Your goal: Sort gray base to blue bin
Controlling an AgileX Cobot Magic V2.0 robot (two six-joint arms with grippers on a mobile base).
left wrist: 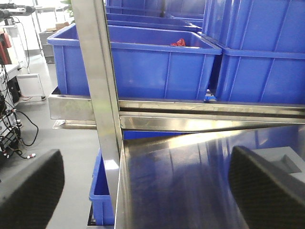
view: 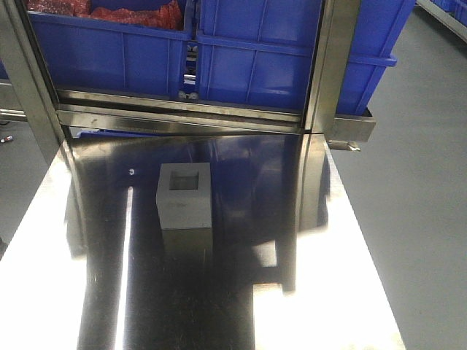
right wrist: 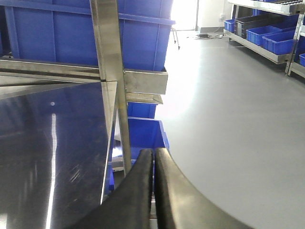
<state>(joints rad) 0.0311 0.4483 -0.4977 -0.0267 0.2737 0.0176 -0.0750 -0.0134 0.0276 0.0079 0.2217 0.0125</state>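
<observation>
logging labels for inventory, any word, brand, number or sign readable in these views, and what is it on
No readable text in any view.
gray base: plain faces, no marking.
blue totes: bare walls, no label showing.
steel table: reflections only.
shelf bins, far off in the right wrist view: too small to tell.

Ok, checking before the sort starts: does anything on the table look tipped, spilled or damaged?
Nothing stands out. The gray base sits upright on the steel table, recess facing up, with no spill or damage visible.
</observation>
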